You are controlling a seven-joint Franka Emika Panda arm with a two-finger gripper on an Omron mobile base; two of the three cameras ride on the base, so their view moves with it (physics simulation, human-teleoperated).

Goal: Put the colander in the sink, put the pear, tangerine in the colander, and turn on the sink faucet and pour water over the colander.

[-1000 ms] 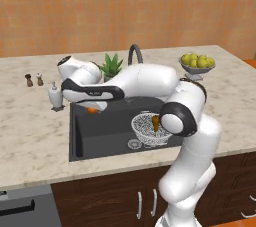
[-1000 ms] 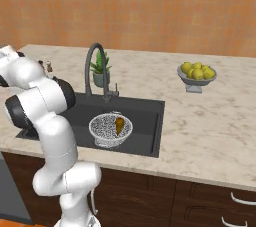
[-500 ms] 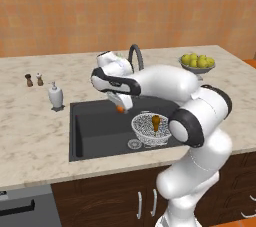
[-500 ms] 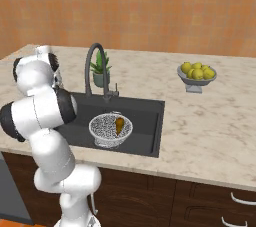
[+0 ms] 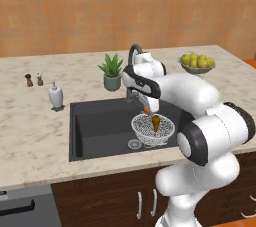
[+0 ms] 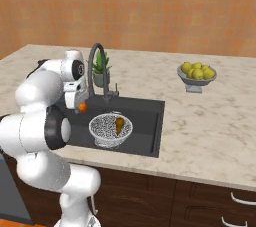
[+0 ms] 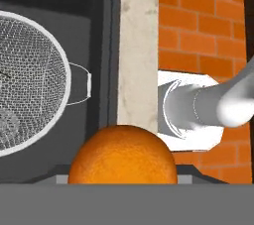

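The colander (image 5: 151,131) (image 6: 110,129) stands in the dark sink (image 5: 95,121) (image 6: 147,113), and the pear (image 5: 156,121) (image 6: 119,124) lies inside it. My gripper (image 5: 146,109) (image 6: 80,105) hangs over the basin, shut on the tangerine (image 5: 146,111) (image 6: 82,106). The fruit is just off the colander's rim, on the side toward the faucet (image 5: 133,53) (image 6: 94,61). In the hand view the tangerine (image 7: 122,155) bulges up at the bottom between the fingertips. The colander's mesh (image 7: 25,95) lies to its upper left there.
A grey footed bowl of yellow-green fruit (image 5: 197,63) (image 6: 196,73) stands on the counter right of the sink. A potted plant (image 5: 112,71) (image 6: 101,66) sits behind the basin by the faucet. A white soap dispenser (image 5: 56,96) and two small shakers (image 5: 33,79) stand to the left.
The arm has swung from the sink's left side toward the right, carrying the tangerine, which now hangs over the basin beside the colander. Colander and pear have not moved.
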